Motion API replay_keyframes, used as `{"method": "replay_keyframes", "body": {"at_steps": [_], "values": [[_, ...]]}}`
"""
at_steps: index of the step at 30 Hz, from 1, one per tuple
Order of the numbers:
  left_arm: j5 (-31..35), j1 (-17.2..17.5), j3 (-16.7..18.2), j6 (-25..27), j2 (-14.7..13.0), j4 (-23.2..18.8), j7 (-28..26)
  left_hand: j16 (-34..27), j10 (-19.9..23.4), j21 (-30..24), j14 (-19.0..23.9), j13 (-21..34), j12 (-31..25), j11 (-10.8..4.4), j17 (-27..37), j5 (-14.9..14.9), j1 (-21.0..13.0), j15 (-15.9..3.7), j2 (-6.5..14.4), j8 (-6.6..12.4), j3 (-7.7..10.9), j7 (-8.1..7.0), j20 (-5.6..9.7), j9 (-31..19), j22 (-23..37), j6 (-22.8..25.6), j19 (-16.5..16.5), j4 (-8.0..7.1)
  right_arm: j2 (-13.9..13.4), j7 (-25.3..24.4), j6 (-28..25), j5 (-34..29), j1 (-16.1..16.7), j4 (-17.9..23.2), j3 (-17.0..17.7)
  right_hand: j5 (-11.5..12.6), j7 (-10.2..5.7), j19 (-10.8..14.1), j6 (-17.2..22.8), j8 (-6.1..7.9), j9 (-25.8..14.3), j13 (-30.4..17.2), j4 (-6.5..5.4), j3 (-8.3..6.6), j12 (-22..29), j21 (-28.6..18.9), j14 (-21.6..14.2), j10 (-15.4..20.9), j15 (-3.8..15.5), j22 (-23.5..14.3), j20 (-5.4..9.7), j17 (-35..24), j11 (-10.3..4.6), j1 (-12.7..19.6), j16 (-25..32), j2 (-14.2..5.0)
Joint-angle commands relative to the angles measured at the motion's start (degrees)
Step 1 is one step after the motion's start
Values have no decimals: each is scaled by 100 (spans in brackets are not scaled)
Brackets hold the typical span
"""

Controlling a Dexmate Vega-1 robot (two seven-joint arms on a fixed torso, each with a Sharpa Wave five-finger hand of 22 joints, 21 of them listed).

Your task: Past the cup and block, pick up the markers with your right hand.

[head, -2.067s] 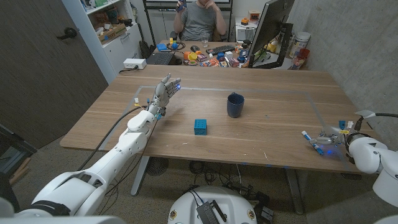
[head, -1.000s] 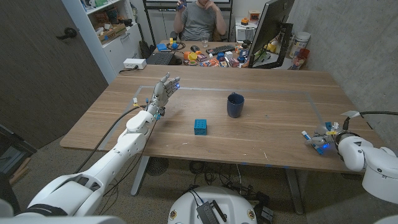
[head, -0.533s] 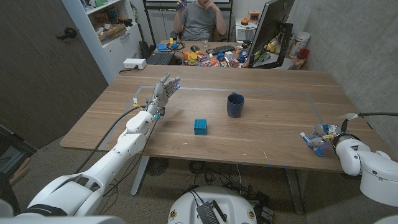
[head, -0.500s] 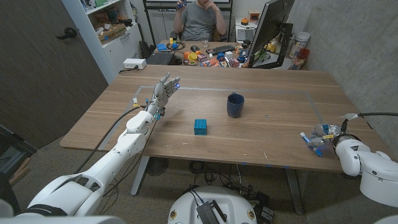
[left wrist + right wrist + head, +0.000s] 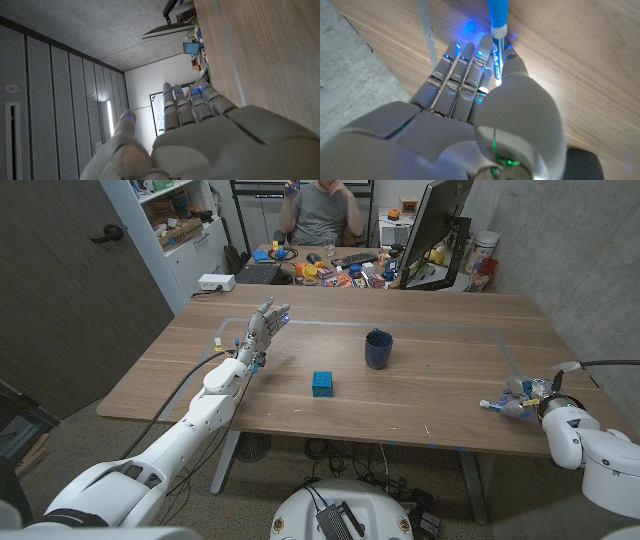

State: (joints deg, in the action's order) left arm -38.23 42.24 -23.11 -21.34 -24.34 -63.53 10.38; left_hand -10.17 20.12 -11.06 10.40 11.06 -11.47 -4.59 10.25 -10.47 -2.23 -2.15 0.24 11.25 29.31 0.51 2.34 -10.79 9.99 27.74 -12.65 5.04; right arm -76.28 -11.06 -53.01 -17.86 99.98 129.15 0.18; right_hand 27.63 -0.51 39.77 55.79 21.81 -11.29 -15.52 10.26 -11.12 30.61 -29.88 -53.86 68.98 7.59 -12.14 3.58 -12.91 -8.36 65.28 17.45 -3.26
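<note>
A blue marker (image 5: pixel 494 405) (image 5: pixel 498 20) sticks out of my right hand (image 5: pixel 524 394) (image 5: pixel 485 100) near the table's right front edge. In the right wrist view the thumb and fingers are closed around it, just over the wood. The dark blue cup (image 5: pixel 378 348) stands upright mid-table, and the small blue block (image 5: pixel 322 384) lies in front of it to the left. Both are far to the left of my right hand. My left hand (image 5: pixel 264 324) (image 5: pixel 200 135) is held over the table's left part, fingers straight and apart, holding nothing.
Grey tape lines (image 5: pixel 420 327) mark a rectangle on the wooden table (image 5: pixel 440 385). Behind the far edge sits a person (image 5: pixel 322 210) at a cluttered desk with a monitor (image 5: pixel 442 225). A concrete wall (image 5: pixel 590 260) runs along the right side.
My right hand has closed on the marker near the table's right edge. The left arm, cup and block have not moved.
</note>
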Motion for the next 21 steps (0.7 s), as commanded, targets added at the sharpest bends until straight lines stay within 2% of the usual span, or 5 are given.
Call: {"method": "replay_keyframes", "body": {"at_steps": [1, 5, 10, 16, 21], "values": [[-9, -6, 5, -23, 5, 54, 24, -36, 45, -17, 51, 9, -22, 4, 16, -21, -60, -401, 8, 20, 35, -6, 436, -26, 30, 52, -52, 3, 173, 141, 111, -343, 587, 231, 941, -26, -259, 22, 341, 62, -55, -31, -37, -42, 37, -36, -59, 84, 563, -20, 213, -30, -78, 112, -32, -135], [1, 5, 7, -30, -7, 37, 15, -36, 45, -17, 51, 9, -22, 4, 16, -21, -60, -401, 8, 20, 35, -6, 436, -26, 30, 52, -52, 3, 273, 365, 180, -652, 645, 294, 1103, -41, -261, 17, 348, 69, -61, -46, -49, -57, 44, -49, -90, 92, 566, -21, 213, -35, -73, 122, -37, -135], [8, 22, 10, -28, -23, 2, 0, -36, 45, -17, 51, 9, -22, 4, 16, -21, -60, -401, 8, 20, 35, -6, 436, -26, 30, 52, -52, 3, 415, 815, 297, -1126, 774, 465, 1466, -65, -261, 10, 350, 71, -61, -70, -62, -75, 53, -69, -117, 98, 564, -23, 216, -39, -83, 134, -55, -123], [9, 44, 15, -43, -34, -37, -6, -36, 45, -17, 51, 9, -22, 4, 16, -21, -60, -401, 8, 20, 35, -6, 436, -26, 30, 52, -52, 3, 744, 1563, 611, -1823, 887, 712, 2028, -87, -256, -17, 340, 69, -63, -93, -74, -91, 58, -80, -132, 97, 566, -24, 204, -43, -79, 142, -76, -115], [-11, 52, 20, -49, -30, -38, 14, -36, 45, -17, 51, 9, -22, 4, 16, -21, -60, -401, 8, 20, 35, -6, 436, -26, 30, 52, -52, 3, 1124, 2275, 920, -2438, 798, 978, 2484, -108, -261, -38, 344, 72, -64, -114, -85, -107, 63, -93, -141, 97, 563, -25, 193, -46, -85, 146, -99, -109]]}}
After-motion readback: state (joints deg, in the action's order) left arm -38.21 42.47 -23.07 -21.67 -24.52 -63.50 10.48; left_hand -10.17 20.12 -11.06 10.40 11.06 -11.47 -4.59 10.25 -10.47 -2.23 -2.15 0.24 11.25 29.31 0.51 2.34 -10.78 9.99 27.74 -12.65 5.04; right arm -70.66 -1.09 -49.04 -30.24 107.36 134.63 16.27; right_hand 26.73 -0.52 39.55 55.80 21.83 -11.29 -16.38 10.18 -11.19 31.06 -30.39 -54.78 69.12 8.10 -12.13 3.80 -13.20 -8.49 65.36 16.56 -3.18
